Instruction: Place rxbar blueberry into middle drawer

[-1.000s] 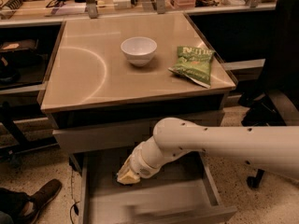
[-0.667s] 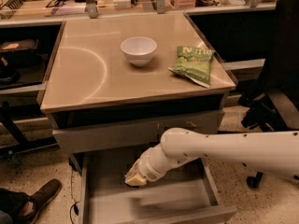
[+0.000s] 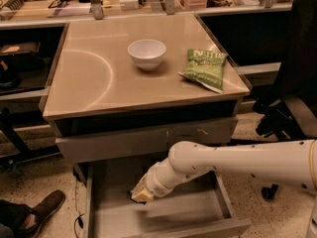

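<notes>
The middle drawer (image 3: 193, 209) stands open. The claw (image 3: 141, 195) hangs inside it, low over the floor, left of centre; its grip state cannot be told. The rxbar blueberry cannot be made out. Beyond, the table (image 3: 89, 83) carries 1 bowl (image 3: 146, 53) and 1 chip bag (image 3: 204, 69).

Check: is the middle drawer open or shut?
Open: the middle drawer is pulled out, floor exposed, with the gripper down inside it.
</notes>
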You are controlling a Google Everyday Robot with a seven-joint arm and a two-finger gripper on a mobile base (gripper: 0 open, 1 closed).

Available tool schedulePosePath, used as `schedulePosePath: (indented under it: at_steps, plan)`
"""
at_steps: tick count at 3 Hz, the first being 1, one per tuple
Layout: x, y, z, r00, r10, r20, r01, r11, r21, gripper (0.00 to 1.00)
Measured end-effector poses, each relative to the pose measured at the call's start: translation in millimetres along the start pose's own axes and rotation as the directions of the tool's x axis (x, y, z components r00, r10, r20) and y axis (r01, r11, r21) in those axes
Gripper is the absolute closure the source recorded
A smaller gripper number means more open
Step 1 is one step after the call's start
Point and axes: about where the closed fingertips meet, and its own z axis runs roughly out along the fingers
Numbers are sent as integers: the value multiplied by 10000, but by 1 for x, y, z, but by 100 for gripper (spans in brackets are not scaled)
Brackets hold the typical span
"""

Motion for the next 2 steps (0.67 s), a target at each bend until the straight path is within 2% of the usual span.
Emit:
schedulePosePath:
  at_steps: [2]
  plan:
    - [11,-21,42,9998,178,37,-178,9998,-11,100]
